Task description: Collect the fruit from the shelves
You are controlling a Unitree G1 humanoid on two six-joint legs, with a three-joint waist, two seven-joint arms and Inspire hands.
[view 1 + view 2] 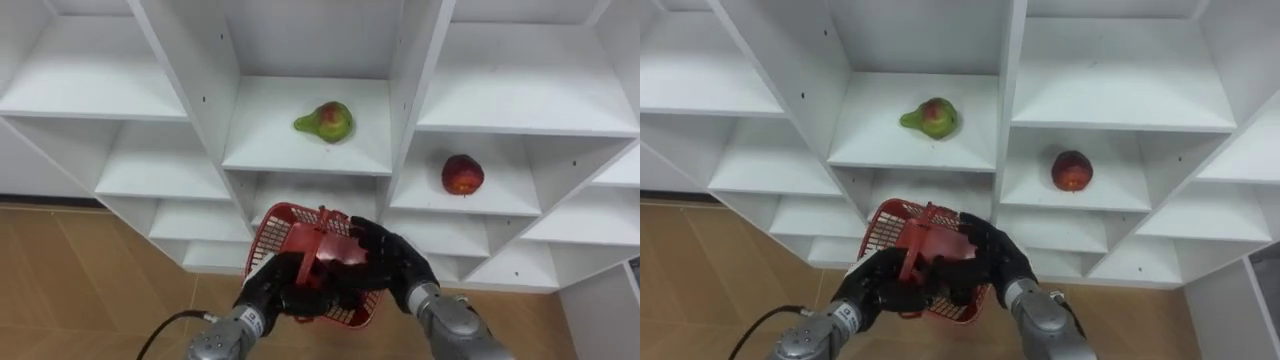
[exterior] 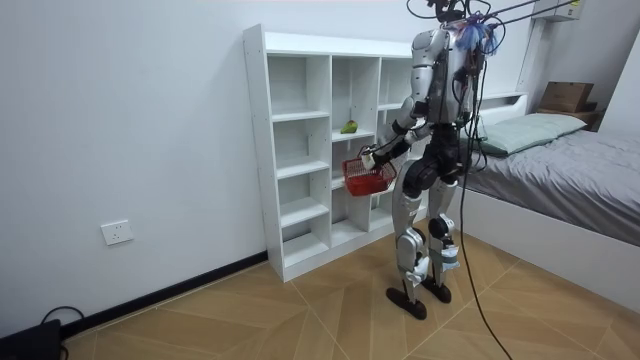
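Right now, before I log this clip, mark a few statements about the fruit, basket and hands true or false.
1. The pear lies in the red basket. False: it lies on a shelf in the middle column of the white shelf unit.
2. The left hand and right hand both hold the red basket. True.
3. The apple sits on a higher shelf than the pear. False: it sits on a lower shelf, one column to the right.
4. The robot stands facing the white shelf unit. True.
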